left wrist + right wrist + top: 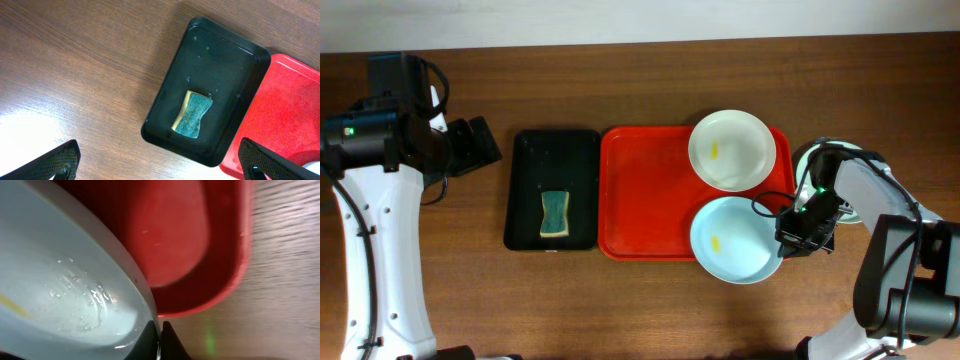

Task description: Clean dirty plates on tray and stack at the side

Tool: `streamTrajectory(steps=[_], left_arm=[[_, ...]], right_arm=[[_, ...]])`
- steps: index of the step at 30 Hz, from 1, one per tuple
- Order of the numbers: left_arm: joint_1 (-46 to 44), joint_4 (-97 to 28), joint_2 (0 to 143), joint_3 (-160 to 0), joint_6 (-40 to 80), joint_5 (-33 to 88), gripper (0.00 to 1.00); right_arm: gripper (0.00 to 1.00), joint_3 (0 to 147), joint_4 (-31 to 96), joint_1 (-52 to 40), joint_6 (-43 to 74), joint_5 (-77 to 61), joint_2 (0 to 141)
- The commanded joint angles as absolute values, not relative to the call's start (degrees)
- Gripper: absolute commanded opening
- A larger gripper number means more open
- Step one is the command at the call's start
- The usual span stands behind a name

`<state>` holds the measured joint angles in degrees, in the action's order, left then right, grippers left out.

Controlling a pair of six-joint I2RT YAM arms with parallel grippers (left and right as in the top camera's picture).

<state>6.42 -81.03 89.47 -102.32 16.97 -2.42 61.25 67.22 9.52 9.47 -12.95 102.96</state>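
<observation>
A white plate (731, 149) with a yellow smear lies on the back right of the red tray (645, 195). A pale blue plate (732, 240), also smeared yellow, overhangs the tray's front right corner. My right gripper (787, 235) is shut on that plate's right rim. In the right wrist view the wet pale blue plate (60, 280) has its rim pinched between my right gripper's (161, 342) dark fingers, beside the red tray (220, 255). My left gripper (472, 146) hovers open left of the black tray. A third pale plate (804, 160) sits right of the tray, mostly under the right arm.
A narrower black tray (556, 160) stands left of the red tray and holds a green and yellow sponge (554, 214). The left wrist view shows the black tray (225, 70), the sponge (192, 114), the red tray's edge (292, 105) and my open left gripper (160, 167).
</observation>
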Motion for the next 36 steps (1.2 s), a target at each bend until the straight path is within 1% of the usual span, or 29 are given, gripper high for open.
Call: streamTrajectory(steps=[1, 3, 6, 8, 10, 12, 15, 17, 19, 22, 23, 24, 25, 26, 29, 32, 33, 35, 36], left_arm=[[6.7, -81.1, 89.2, -103.0, 17.3, -2.8, 0.99], [6.7, -81.1, 89.2, -103.0, 17.3, -2.8, 0.99], [6.7, -81.1, 89.2, -103.0, 17.3, -2.8, 0.99], [6.7, -81.1, 89.2, -103.0, 17.3, -2.8, 0.99], [6.7, -81.1, 89.2, -103.0, 17.3, -2.8, 0.99], [6.7, -81.1, 89.2, -103.0, 17.3, -2.8, 0.99], [6.7, -81.1, 89.2, -103.0, 17.3, -2.8, 0.99], [6.7, -81.1, 89.2, -103.0, 17.3, -2.8, 0.99], [6.7, -81.1, 89.2, -103.0, 17.3, -2.8, 0.99], [6.7, -81.1, 89.2, -103.0, 17.3, -2.8, 0.99], [6.7, -81.1, 89.2, -103.0, 17.3, -2.8, 0.99], [6.7, -81.1, 89.2, -103.0, 17.3, -2.8, 0.99], [6.7, -81.1, 89.2, -103.0, 17.3, -2.8, 0.99], [6.7, -81.1, 89.2, -103.0, 17.3, -2.8, 0.99], [6.7, -81.1, 89.2, -103.0, 17.3, -2.8, 0.99], [6.7, -81.1, 89.2, -103.0, 17.3, -2.8, 0.99], [6.7, -81.1, 89.2, -103.0, 17.3, -2.8, 0.99], [6.7, -81.1, 89.2, -103.0, 17.3, -2.8, 0.99], [6.7, -81.1, 89.2, -103.0, 17.3, -2.8, 0.99]], right_arm=[[0.04, 60.8, 67.1, 8.1, 9.9, -23.9, 102.6], [0.04, 60.8, 66.3, 5.7, 9.9, -30.1, 102.6], [0.04, 60.8, 63.1, 1.9, 10.6, -34.2, 102.6], [0.04, 60.8, 59.7, -1.2, 15.4, -34.1, 102.7], [0.04, 60.5, 50.7, -7.1, 25.1, -33.8, 102.7], [0.04, 60.5, 46.1, -9.3, 29.1, -33.6, 102.7], [0.04, 60.5, 40.4, -12.3, 35.7, -29.7, 102.7], [0.04, 60.5, 38.7, -14.3, 38.5, -24.3, 102.7], [0.04, 60.5, 38.3, -15.8, 39.6, -21.1, 102.7], [0.04, 60.5, 36.9, -17.3, 39.7, -20.3, 102.7], [0.06, 60.5, 36.3, -17.4, 39.7, -20.3, 102.7], [0.14, 60.5, 36.1, -17.4, 39.7, -20.3, 102.7], [0.18, 60.5, 35.9, -17.4, 39.3, -20.3, 102.7], [0.18, 60.5, 35.7, -17.4, 39.1, -20.2, 102.7], [0.28, 60.8, 35.4, -16.8, 37.5, -20.3, 102.6], [0.34, 62.2, 37.5, -16.0, 37.1, -20.3, 102.2], [0.36, 63.2, 38.7, -15.7, 35.7, -20.3, 101.8], [0.45, 65.8, 40.9, -15.2, 30.8, -20.2, 100.9], [0.48, 67.6, 42.3, -14.7, 27.7, -19.7, 100.5]])
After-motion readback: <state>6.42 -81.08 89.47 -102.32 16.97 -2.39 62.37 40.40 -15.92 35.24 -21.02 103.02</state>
